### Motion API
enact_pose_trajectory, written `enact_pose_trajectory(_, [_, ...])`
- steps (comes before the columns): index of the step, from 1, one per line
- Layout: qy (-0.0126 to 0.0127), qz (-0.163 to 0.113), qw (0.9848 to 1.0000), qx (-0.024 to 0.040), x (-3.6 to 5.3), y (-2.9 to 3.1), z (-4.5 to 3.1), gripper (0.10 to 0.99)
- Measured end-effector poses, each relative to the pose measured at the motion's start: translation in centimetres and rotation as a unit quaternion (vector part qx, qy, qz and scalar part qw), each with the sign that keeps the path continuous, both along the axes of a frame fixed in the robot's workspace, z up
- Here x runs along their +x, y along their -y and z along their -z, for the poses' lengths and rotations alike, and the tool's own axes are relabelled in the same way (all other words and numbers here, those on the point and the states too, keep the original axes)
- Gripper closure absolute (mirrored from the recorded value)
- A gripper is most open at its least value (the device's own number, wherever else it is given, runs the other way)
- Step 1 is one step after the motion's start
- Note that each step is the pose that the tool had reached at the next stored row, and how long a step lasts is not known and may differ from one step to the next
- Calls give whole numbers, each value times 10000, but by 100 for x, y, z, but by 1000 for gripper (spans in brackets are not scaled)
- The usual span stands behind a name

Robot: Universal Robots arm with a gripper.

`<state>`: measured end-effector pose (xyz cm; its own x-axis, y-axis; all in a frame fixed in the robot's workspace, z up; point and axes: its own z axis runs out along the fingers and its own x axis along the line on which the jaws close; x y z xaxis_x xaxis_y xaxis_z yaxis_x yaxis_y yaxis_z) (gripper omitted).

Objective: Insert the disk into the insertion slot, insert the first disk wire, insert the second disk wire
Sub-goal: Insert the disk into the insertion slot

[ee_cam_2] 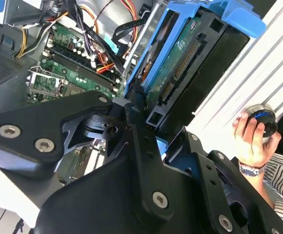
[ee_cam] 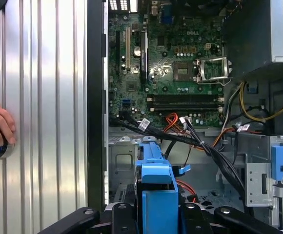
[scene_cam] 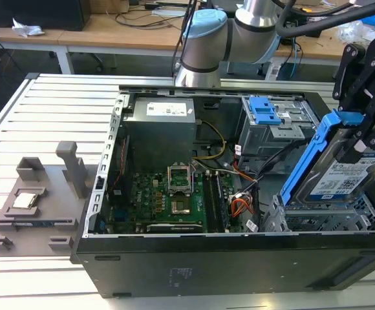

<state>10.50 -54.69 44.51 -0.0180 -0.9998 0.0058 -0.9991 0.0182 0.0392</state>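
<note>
exterior view: an open computer case (scene_cam: 239, 265) lies on a slatted metal table (scene_cam: 52, 116). at the exterior view's right the gripper (scene_cam: 363, 132) holds the disk (scene_cam: 342, 171), its jaws clamped on the raised end of the blue carrier. the disk is steeply tilted, label side facing the exterior camera, high end at the gripper and low end down at the slot (scene_cam: 323, 221), the low perforated cage in the near right corner of the case. i cannot tell whether the low end touches the cage or has entered the bay. behind the slot stands a tall cage (scene_cam: 284, 129) with a blue latch (scene_cam: 264, 110). the motherboard (scene_cam: 168, 197) fills the case floor, with the power supply (scene_cam: 158, 126) behind it. orange and black cables (scene_cam: 239, 203) lie loose between motherboard and slot. a grey tray (scene_cam: 29, 206) sits on the table at the exterior view's left. the arm (scene_cam: 207, 45) rises behind the case.

in the second wrist view the gripper (ee_cam_2: 149, 114) grips the disk (ee_cam_2: 180, 63), whose green circuit side shows. a person's hand (ee_cam_2: 251, 139) rests on a round knob (ee_cam_2: 261, 119) on the table.

in the first wrist view the carrier of the disk (ee_cam: 156, 187) sits between the black fingers (ee_cam: 119, 214), over the cables (ee_cam: 200, 144), beside the motherboard (ee_cam: 171, 73).
</note>
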Motion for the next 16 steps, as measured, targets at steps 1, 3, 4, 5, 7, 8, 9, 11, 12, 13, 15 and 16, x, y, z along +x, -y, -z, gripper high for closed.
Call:
enact_pose_trajectory(1, [0,0,10000,0,0,-3,6,722])
enact_pose_trajectory(3, [0,1,10000,0,0,-9,23,722])
enact_pose_trajectory(4, [0,1,10000,0,1,-11,29,722])
enact_pose_trajectory(5, [0,0,10000,1,4,-13,39,722])
enact_pose_trajectory(7, [0,0,10000,0,12,-16,50,722])
enact_pose_trajectory(8, [0,0,10000,0,18,-19,59,722])
enact_pose_trajectory(9, [0,1,10000,-1,21,-21,72,722])
enact_pose_trajectory(11, [-2,1,10000,-4,21,-21,104,722])
enact_pose_trajectory(12, [-1,1,10000,-4,21,-21,125,722])
enact_pose_trajectory(13, [0,1,10000,-1,21,-21,154,722])
enact_pose_trajectory(15, [0,1,10000,-1,22,-21,170,722])
enact_pose_trajectory(16, [0,1,10000,-1,22,-21,172,722])
